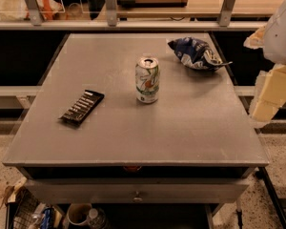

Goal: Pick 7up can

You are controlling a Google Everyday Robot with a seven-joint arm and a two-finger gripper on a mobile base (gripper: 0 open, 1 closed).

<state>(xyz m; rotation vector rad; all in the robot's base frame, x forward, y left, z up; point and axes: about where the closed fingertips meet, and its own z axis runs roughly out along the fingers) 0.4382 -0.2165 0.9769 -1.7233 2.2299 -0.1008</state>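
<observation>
The 7up can stands upright near the middle of the grey table. It is white and silver with green swirls and a silver pull-tab top. My gripper shows at the right edge of the view, beyond the table's right side and well to the right of the can. It hangs from a white arm segment and holds nothing that I can see.
A dark blue-and-white snack bag lies at the back right of the table. A flat black bar with white lettering lies at the left. A railing and shelves run behind the table. A drawer sits below the front edge.
</observation>
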